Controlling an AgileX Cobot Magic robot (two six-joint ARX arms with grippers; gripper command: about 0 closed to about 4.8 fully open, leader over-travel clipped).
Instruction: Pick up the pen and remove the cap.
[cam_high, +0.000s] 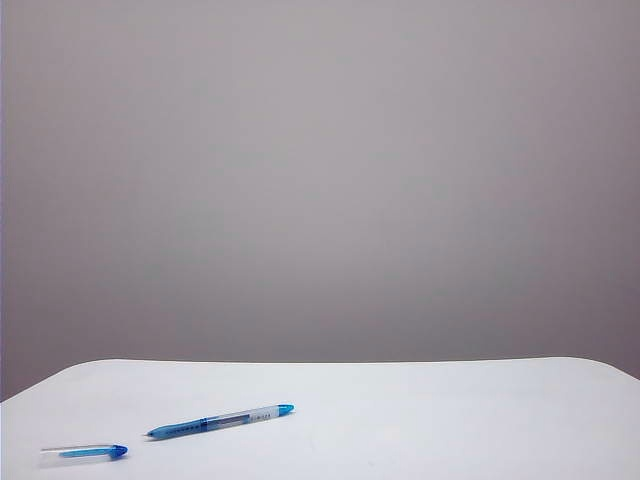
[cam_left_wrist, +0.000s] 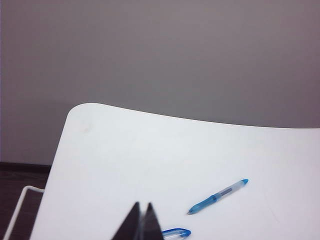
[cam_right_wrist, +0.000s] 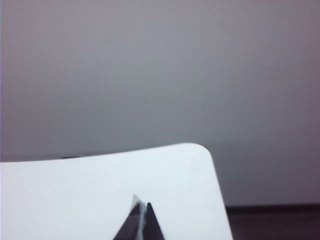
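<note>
Lying apart on table (cam_high: 400, 420): pen (cam_high: 220, 421), cap (cam_high: 85, 453); left end effector (cam_left_wrist: 141, 207), right end effector (cam_right_wrist: 141, 206) both closed, empty.

I can read no text anywhere. The pen (cam_high: 220, 421), lying left of the middle of my table (cam_high: 420, 420), carries a dark printed band, too small to make out.
</note>
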